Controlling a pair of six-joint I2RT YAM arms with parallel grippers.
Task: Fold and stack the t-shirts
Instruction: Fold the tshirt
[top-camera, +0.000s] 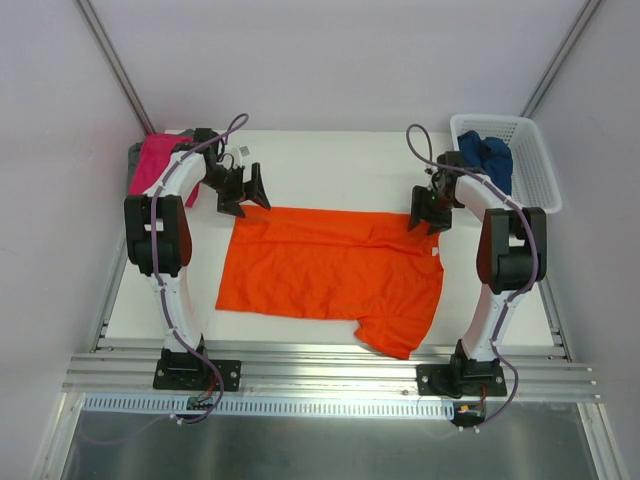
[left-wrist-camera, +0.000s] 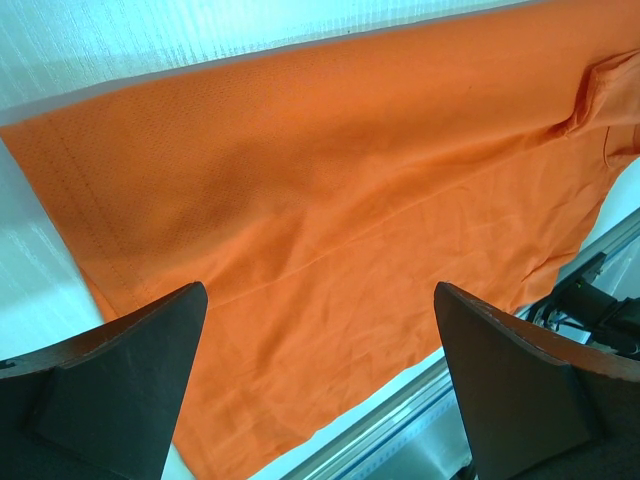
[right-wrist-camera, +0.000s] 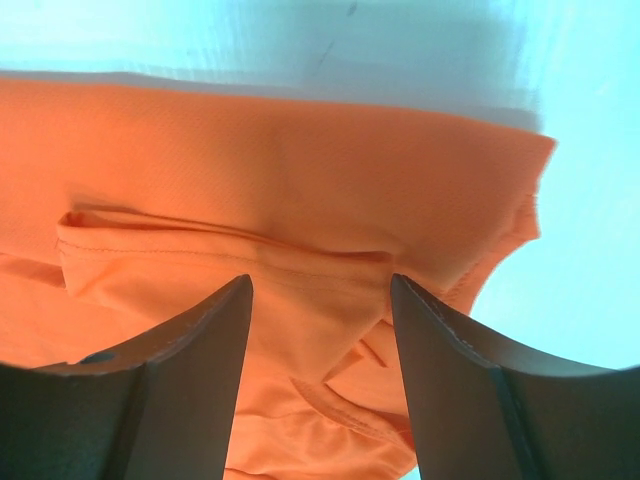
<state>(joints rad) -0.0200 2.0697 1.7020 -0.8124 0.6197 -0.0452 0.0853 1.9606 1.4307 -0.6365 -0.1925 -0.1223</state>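
Stock as we judged it: orange t-shirt (top-camera: 325, 265) spread on the table (top-camera: 330, 160), folding barely begun. Pink t-shirt (top-camera: 160, 160) and grey t-shirt (top-camera: 134, 165) lay piled far left. Dark blue t-shirt (top-camera: 487, 155) waited in the basket (top-camera: 535, 170). Left gripper (top-camera: 245, 190) hung wide open. Right gripper (top-camera: 432, 215) stood with jaws apart, astride a sleeve fold.

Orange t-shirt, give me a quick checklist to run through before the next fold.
1. Orange t-shirt spread on the table: ok.
2. Left end effector open over the shirt's far left corner: ok.
3. Right end effector straddling the folded-in sleeve: ok.
4. Right jaws clamped on the cloth: not ok, a gap shows between them.
5. Pink t-shirt lying at the far left corner, apart from the orange one: ok.
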